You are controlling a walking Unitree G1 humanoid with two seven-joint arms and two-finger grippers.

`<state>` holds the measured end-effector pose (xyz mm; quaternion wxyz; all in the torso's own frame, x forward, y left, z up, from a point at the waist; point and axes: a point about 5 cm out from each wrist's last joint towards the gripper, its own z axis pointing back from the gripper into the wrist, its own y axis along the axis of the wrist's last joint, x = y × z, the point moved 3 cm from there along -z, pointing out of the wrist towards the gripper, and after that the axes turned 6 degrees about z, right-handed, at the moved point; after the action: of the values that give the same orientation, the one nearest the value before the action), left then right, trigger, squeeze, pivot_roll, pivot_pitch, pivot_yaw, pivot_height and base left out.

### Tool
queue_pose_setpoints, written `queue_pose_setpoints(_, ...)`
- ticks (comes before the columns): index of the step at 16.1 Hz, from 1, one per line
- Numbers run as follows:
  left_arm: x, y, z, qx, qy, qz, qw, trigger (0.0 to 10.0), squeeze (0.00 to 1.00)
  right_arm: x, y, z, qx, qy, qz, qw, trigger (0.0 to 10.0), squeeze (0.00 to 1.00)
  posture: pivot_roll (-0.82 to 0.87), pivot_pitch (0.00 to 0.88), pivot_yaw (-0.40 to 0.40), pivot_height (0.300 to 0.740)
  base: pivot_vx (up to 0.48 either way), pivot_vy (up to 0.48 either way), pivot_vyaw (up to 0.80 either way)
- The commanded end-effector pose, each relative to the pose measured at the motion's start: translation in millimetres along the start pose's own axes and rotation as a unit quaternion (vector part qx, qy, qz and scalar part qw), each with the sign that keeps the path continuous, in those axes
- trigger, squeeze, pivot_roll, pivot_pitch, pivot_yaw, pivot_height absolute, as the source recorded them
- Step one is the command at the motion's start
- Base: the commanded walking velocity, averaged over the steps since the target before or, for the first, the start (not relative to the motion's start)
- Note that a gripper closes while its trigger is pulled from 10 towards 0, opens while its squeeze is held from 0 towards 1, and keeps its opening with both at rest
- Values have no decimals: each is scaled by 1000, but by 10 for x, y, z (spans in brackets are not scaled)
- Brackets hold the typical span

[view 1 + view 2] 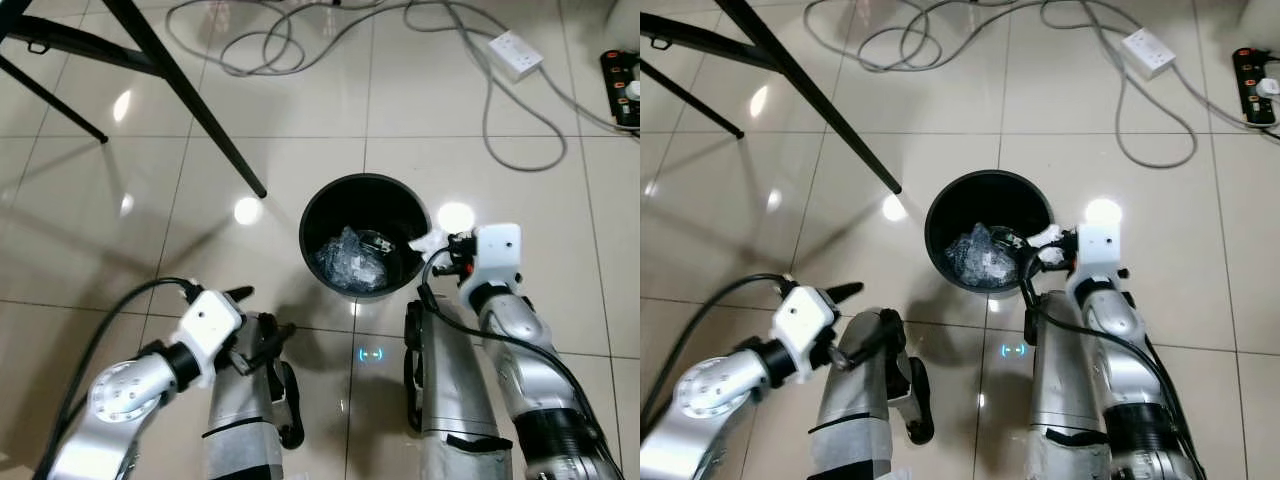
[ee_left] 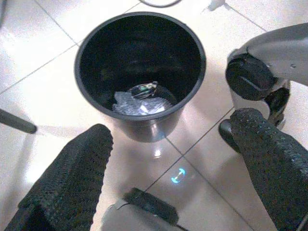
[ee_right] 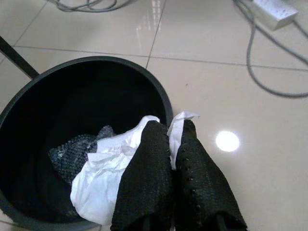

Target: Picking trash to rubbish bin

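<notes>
One bin (image 1: 365, 205); right hand (image 3: 168, 144) pinching one white tissue (image 3: 103, 180) over rim; left hand (image 2: 168, 159) spread, empty.

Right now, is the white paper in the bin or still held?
Still held: the right gripper has its fingers shut on the crumpled white paper, at the round black plastic bin's rim.

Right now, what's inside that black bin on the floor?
At the bottom of the black bin lies crumpled clear plastic wrap. The right gripper holds white paper over the rim. Whatever lies beneath the plastic is covered.
</notes>
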<state>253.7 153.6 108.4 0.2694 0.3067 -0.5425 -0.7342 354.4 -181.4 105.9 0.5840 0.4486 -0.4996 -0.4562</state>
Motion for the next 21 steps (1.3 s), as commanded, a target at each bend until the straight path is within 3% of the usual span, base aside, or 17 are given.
queue_pose_setpoints(1, -22, -39, 86, -13, 10, 8, 1000, 10000, 0, -84, -124, 9, -15, 14, -5, 1000, 0, 0, 129, 501, 181, 564, 0, 0, 0)
queue_pose_setpoints(5, -42, 21, 153, -10, 30, 12, 999, 10000, 0, -302, -116, -162, -16, 47, 4, 999, 0, 0, 160, 509, 164, 564, 0, 0, 0)
queue_pose_setpoints(7, -76, 109, 167, 2, 47, 33, 998, 10000, 0, -437, -88, -233, -15, 62, 0, 998, 0, 0, 176, 524, 157, 564, 0, 0, 0)
queue_pose_setpoints(11, -44, 234, 118, 16, 44, 37, 998, 10000, 0, -609, -58, -301, -9, 83, -3, 997, 0, 0, 193, 532, 154, 564, 0, 0, 0)
queue_pose_setpoints(14, -17, 213, 140, 9, 43, 33, 999, 10000, 0, -733, 14, -347, 3, 100, -23, 995, 0, 0, 200, 538, 157, 564, 0, 0, 0)
queue_pose_setpoints(18, -36, 229, 194, 0, 47, 33, 998, 10000, 0, -718, 11, -384, 1, 79, -29, 996, 0, 0, 225, 547, 166, 564, 0, 0, 0)
queue_pose_setpoints(21, -35, 213, 259, -11, 49, 32, 998, 10000, 0, -684, -177, -362, -43, 43, -48, 997, 0, 0, 240, 555, 174, 564, 0, 0, 0)
